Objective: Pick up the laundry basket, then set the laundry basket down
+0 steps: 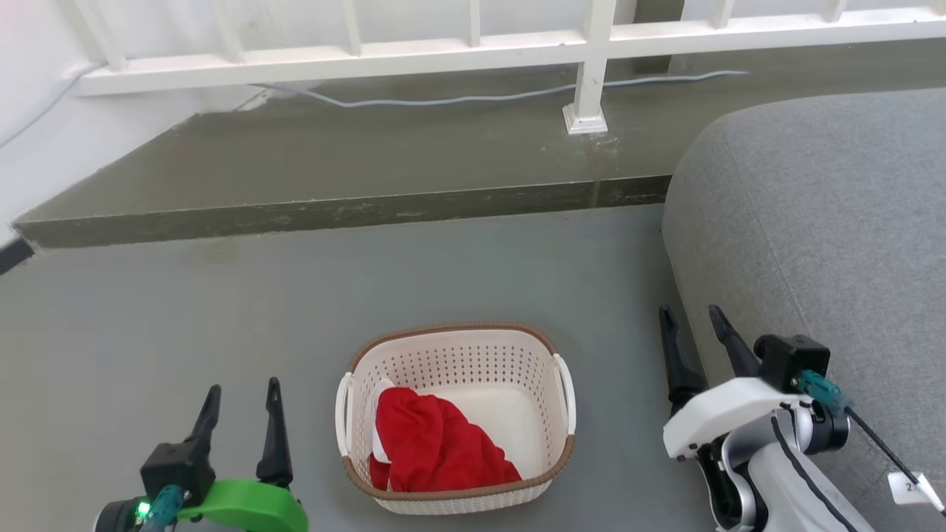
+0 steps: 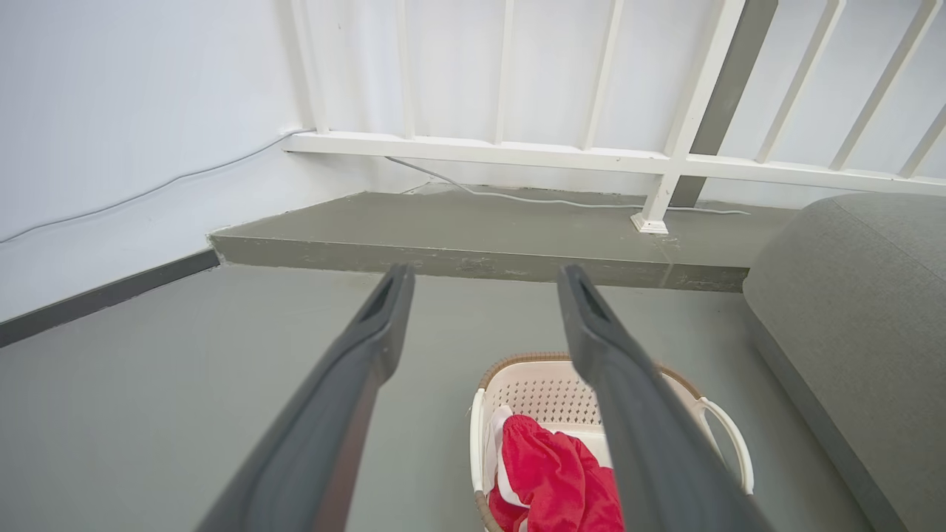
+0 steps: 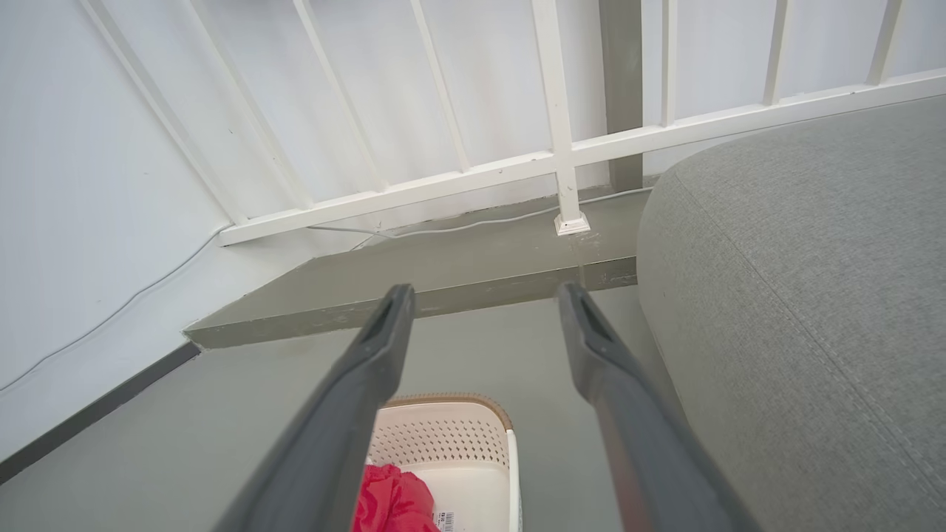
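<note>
While the basket (image 1: pixel 458 362) is sitting between them, I am holding my left gripper (image 1: pixel 244 384) and right gripper (image 1: pixel 690 310) spread, empty.

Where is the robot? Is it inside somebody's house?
Probably a home, maybe a living room corner. There is a soft grey sofa, a white railing along a raised step, and a laundry basket with a red cloth in it sitting on the floor.
</note>
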Controlling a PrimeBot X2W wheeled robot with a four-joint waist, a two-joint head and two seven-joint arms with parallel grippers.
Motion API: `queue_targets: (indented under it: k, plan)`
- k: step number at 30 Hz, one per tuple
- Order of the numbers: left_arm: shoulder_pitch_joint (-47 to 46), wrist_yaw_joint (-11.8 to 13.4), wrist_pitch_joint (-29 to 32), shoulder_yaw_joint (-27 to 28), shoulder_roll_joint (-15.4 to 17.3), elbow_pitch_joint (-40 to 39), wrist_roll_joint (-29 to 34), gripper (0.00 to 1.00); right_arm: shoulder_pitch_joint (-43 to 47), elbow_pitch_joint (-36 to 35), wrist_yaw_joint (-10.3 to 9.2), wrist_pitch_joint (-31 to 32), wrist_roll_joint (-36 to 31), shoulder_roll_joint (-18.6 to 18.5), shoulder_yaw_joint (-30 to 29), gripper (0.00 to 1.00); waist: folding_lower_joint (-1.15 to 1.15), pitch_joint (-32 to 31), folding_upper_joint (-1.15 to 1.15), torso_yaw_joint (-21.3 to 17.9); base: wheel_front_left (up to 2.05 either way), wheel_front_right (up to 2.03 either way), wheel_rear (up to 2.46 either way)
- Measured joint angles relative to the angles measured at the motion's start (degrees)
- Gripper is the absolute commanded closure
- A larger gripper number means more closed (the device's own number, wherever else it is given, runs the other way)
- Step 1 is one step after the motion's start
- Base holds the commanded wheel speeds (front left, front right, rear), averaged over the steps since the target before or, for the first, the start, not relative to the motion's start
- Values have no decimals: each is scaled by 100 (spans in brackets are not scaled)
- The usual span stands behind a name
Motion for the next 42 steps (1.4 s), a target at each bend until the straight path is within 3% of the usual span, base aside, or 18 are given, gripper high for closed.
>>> queue_targets:
  k: [9, 32, 33, 42]
  plan:
    - [324, 16, 0, 272, 0, -345, 104, 0, 327, -283, 0, 0, -132, 35, -170, 0, 0, -44, 0, 5, 0, 0, 0]
    - [614, 46, 0, 372, -20, -795, 426, 0, 604, -673, 0, 0, -422, 157, -365, 0, 0, 70, 0, 22, 0, 0, 0]
    - [638, 45, 1, 372, -24, -782, 437, 100, 625, -670, 2, 1, -426, 162, -369, 100, 0, 76, 0, 23, 0, 0, 0]
    - [658, 29, 26, 269, -130, -412, 259, 100, 919, -352, 37, 14, -277, 208, -346, 100, 0, 76, 0, 33, 0, 0, 0]
